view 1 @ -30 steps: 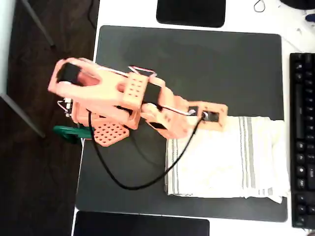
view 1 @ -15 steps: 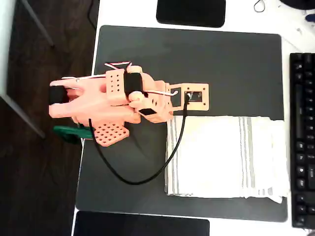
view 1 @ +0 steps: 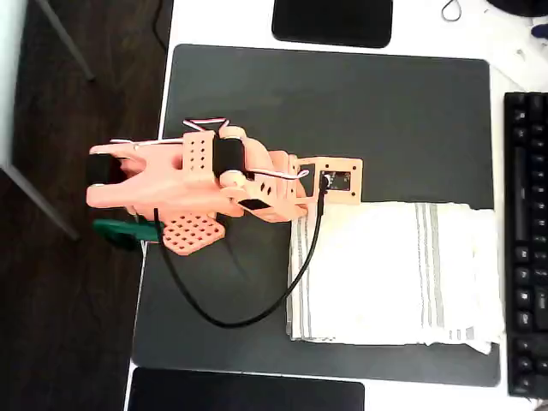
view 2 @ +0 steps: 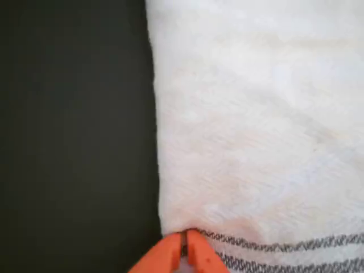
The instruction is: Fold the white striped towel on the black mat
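Cream cloth meets my orange gripper (view 2: 184, 250) at six o'clock in the wrist view, fingertips pressed together at the corner of the white striped towel (view 1: 394, 272) (whether they pinch cloth, I cannot tell). The towel lies flat toward four o'clock on the black mat (view 1: 342, 111), its right edge beside the keyboard (view 1: 526, 240).

One white striped towel (view 1: 394, 272), lying on the one black mat (view 1: 342, 111); two grey stripe bands on it. One orange arm with one gripper (view 2: 185, 253), two fingers (view 2: 162, 259). Two glossy black rectangles (view 1: 332, 21), one beyond the mat's top edge, one below its bottom edge. One black keyboard (view 1: 524, 248) right of the mat
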